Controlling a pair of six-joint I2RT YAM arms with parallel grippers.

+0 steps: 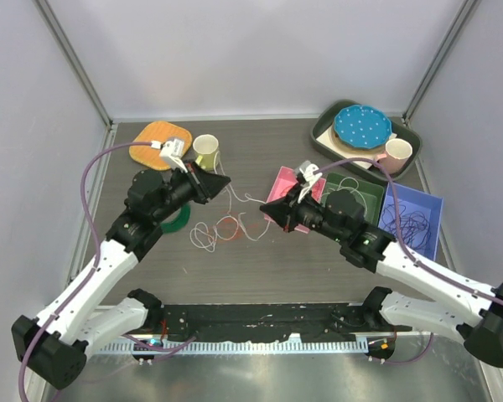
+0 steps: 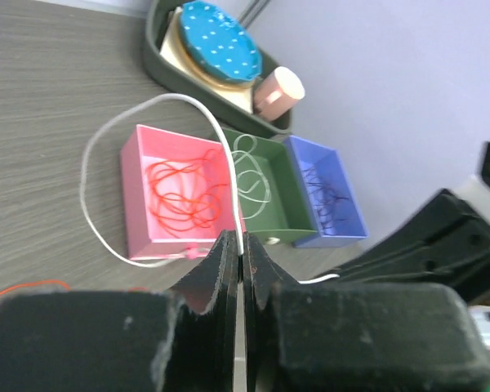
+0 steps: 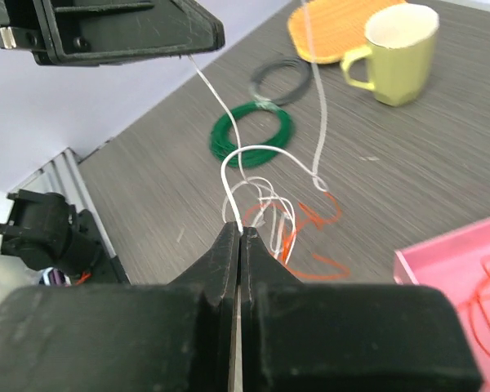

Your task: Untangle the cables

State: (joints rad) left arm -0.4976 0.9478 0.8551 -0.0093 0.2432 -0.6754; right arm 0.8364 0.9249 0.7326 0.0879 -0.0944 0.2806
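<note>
Pinching a white cable (image 2: 159, 97) between closed jaws, the left gripper (image 2: 241, 245) hangs above the table (image 1: 318, 260). The right gripper (image 3: 239, 235) is likewise clamped on a white strand. The tangled cables (image 1: 222, 228), white and orange, lie between both arms, near the pink box (image 1: 283, 177).

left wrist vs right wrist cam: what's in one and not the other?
Left wrist only: the green box and blue box holding cables, plus the tray with the blue dotted plate and pink cup.
Right wrist only: yellow-green mug, orange mat, dark-green wound ring, grey ring, white-and-orange tangle.
Both: the pink box (only a corner in right wrist) and the white cable, pinched by the left gripper and right gripper.
</note>
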